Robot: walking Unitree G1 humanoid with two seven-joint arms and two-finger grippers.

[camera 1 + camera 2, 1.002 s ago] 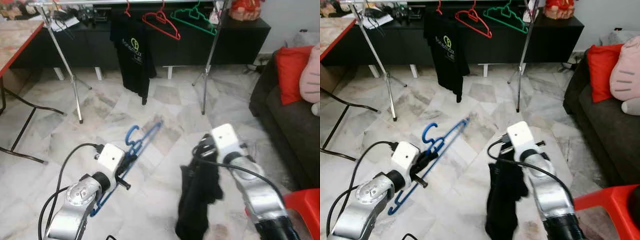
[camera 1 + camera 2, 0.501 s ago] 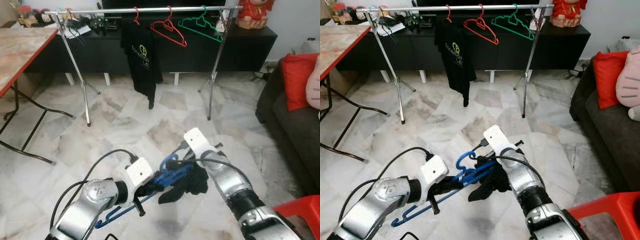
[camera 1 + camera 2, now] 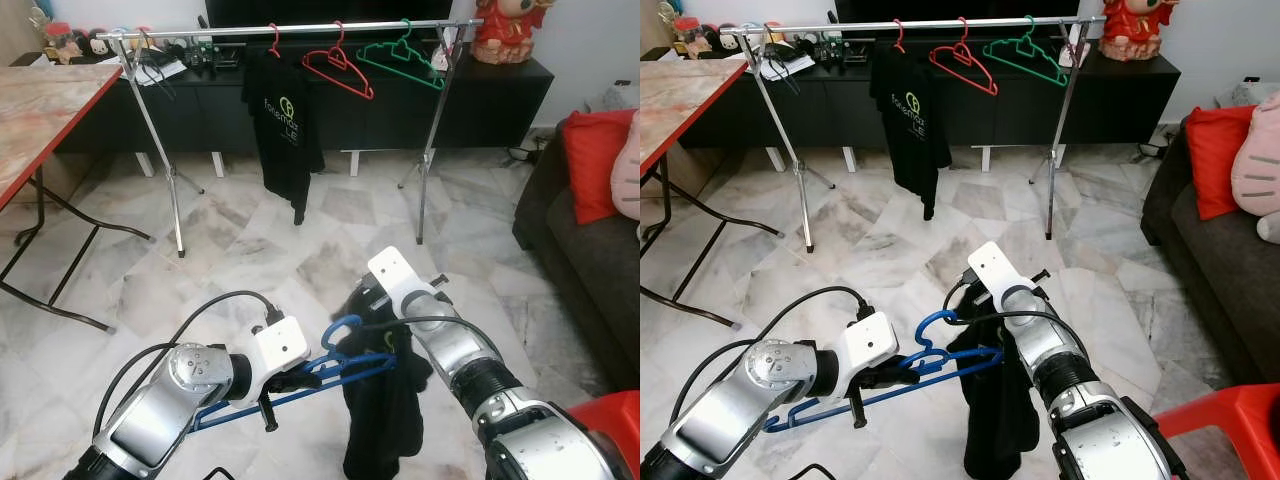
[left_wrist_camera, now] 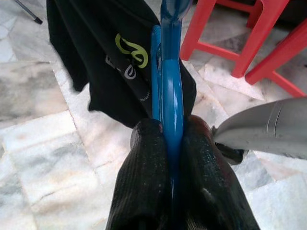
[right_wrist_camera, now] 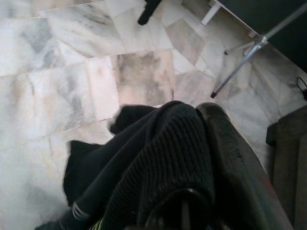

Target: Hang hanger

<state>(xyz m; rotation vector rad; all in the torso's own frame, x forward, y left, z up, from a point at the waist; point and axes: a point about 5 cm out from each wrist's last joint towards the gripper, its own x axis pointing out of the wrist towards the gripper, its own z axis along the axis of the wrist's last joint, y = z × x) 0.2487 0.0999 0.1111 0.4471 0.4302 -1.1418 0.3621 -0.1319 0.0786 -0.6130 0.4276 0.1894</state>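
Hanger [image 3: 330, 365], blue, pinched flat in left gripper [image 4: 165, 139], long axis running across toward right gripper [image 3: 385, 318], which clamps black shirt [image 3: 380, 420] draped at hanger's far end, both low and well short of rail [image 3: 300, 28]

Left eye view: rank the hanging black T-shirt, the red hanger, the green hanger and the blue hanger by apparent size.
1. Blue hanger, nearest the camera, so inflated.
2. Hanging black T-shirt.
3. Green hanger and red hanger look alike; not ranked.
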